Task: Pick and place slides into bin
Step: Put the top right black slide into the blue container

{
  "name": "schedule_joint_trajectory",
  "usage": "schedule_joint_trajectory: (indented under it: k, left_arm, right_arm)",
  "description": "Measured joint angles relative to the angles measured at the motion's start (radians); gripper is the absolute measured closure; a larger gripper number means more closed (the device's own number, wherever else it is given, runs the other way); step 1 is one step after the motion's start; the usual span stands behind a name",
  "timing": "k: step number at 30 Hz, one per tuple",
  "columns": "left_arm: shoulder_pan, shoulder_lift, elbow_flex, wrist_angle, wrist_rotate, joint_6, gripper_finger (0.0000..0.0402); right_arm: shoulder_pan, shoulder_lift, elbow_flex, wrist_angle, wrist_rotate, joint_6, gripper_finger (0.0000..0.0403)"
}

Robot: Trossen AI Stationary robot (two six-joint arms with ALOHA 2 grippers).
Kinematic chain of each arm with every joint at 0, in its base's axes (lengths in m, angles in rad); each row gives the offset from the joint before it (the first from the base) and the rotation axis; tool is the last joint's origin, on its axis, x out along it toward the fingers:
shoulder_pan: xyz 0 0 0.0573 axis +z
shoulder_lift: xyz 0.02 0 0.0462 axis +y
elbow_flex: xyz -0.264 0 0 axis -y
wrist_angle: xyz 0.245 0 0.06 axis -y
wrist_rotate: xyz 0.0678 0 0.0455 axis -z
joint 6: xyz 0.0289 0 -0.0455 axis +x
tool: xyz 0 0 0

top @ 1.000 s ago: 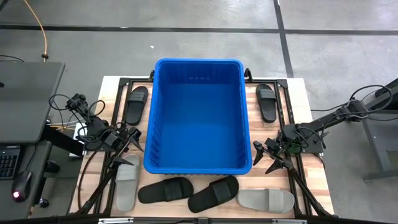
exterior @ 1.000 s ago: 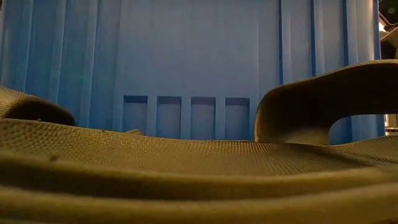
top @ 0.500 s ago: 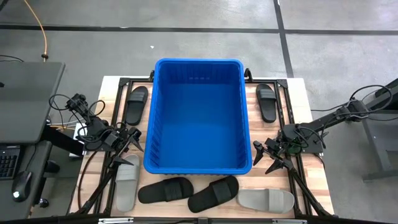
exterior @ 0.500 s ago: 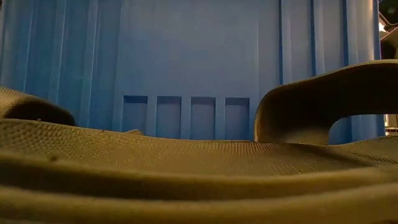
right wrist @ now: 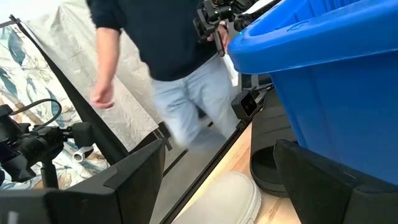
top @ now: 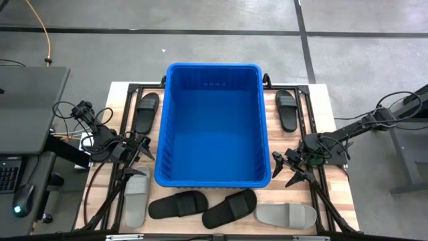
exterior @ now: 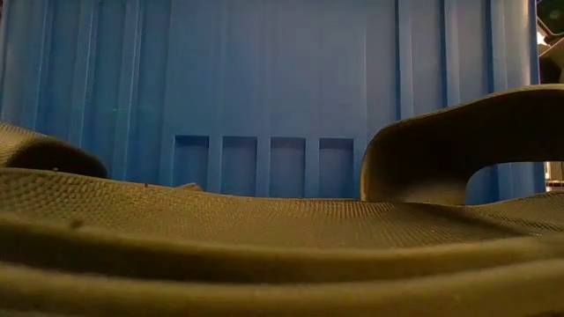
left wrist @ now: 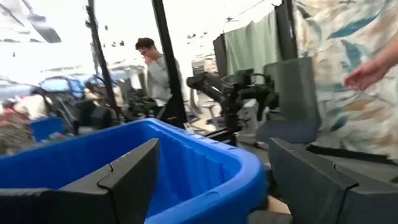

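Nothing has shifted since earlier: the left gripper [top: 137,155] and right gripper [top: 291,168] stay spread, empty, flanking the deep bright-blue ribbed plastic bin [top: 212,175]; black and grey rubber slides [top: 178,204] lie around it.

table [top: 319,100] (wooden) | bin [top: 212,175] centre | slides [top: 177,204] around it

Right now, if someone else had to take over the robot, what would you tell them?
Left end effector: open, empty, beside the bin's left wall.
Right end effector: open, empty, off the bin's near right corner.
Blue bin: mid-table, nothing in it.
Slides, all on the table: black ones left and right of the bin, two black in front, grey ones at the near left and near right.
Done: nothing. Left: all six slides.
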Motion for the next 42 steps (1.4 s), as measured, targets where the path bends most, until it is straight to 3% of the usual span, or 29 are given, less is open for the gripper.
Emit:
schedule_joint_trajectory:
  k: [5,12,18,22,30,36,39,42]
  left_arm:
    - [0.0,0.0,0.0,-0.003,0.006,-0.012,0.0112]
    - [0.0,0.0,0.0,0.126,0.021,-0.243,0.0112]
    - [0.0,0.0,0.001,0.514,-0.192,-0.498,0.0112]
    - [0.0,0.0,0.001,0.652,-0.286,-0.522,0.0112]
    - [0.0,0.0,0.0,0.679,-0.292,-0.541,0.0112]
    - [0.0,0.0,0.001,0.669,-0.326,-0.601,0.0112]
    - [0.0,0.0,0.0,0.671,-0.356,-0.603,0.0112]
    - [0.0,0.0,0.0,0.67,-0.392,-0.602,0.0112]
  right_arm:
    - [0.0,0.0,0.0,0.0,0.0,0.0,0.0112]
    - [0.0,0.0,0.0,0.0,0.0,0.0,0.0112]
    - [0.0,0.0,0.0,-0.001,0.012,-0.048,0.0112]
    - [0.0,-0.001,0.0,0.001,0.142,-0.118,0.0112]
    - [0.0,0.0,0.0,-0.003,0.409,-0.131,0.0112]
    - [-0.001,-0.002,0.03,0.102,0.558,0.285,0.0112]
    - [0.001,0.001,0.037,0.097,0.538,0.375,0.0112]
    - [0.001,-0.002,0.041,0.05,0.433,0.441,0.0112]
